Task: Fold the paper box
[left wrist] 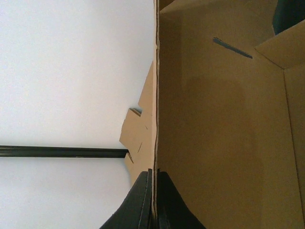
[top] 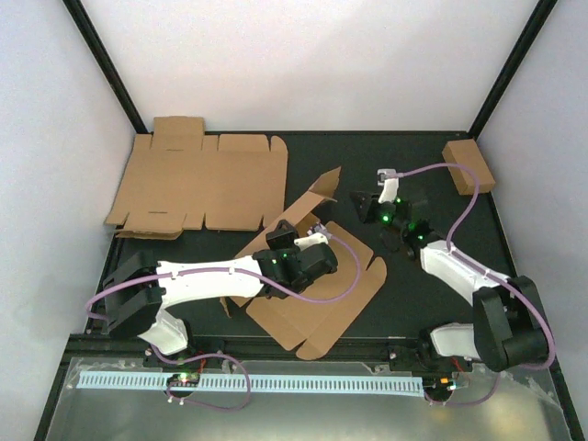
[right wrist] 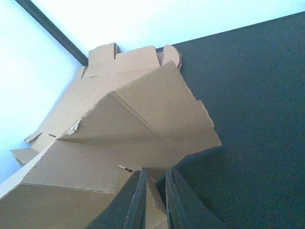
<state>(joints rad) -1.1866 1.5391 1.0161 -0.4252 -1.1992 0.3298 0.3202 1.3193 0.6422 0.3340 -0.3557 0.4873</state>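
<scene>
The paper box [top: 312,308] lies half-folded in the middle of the black mat, one flap standing up at its far end. My left gripper [top: 322,260] reaches over it and is shut on the edge of an upright cardboard wall. In the left wrist view that wall [left wrist: 214,133] runs straight up from between the jaws of the left gripper [left wrist: 154,172]. My right gripper [top: 360,200] hovers at the box's far right side. In the right wrist view the right gripper [right wrist: 155,175] stands slightly open, with a raised flap [right wrist: 143,119] just ahead and cardboard showing through the gap.
A second flat cardboard blank [top: 197,179] lies at the back left against the wall. A small closed brown box [top: 469,165] sits at the back right. White walls and black frame posts enclose the mat. A perforated metal rail [top: 276,381] runs along the near edge.
</scene>
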